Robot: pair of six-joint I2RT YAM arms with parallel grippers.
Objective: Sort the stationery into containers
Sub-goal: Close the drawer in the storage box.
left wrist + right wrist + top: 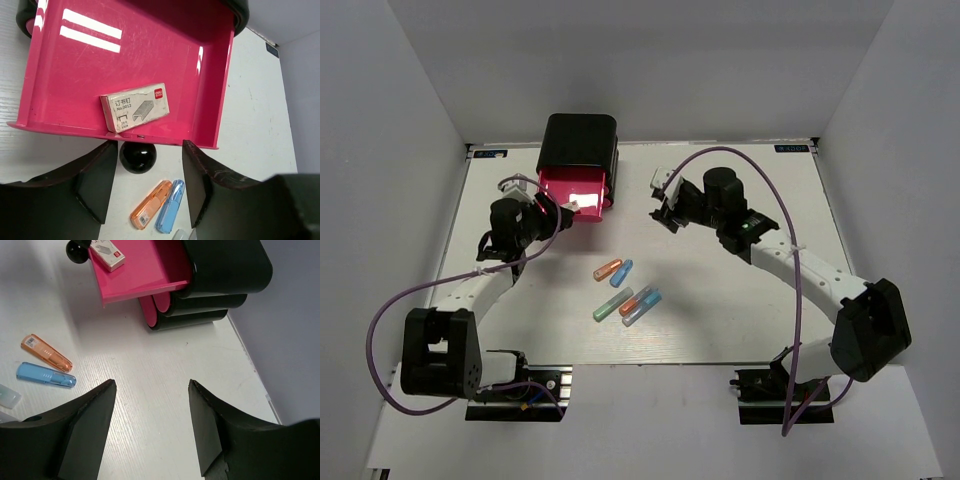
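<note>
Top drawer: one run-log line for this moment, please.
drawer: open | staple box: inside drawer | left gripper: open, empty | right gripper: open, empty | capsules: on table

white box (135,106), "订书钉 no.0012" (red logo (158,93) blurred)

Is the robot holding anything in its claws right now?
No, nothing is held. The left gripper stands open around the pink drawer's black knob without clamping it. The right gripper is open above the table.
</note>
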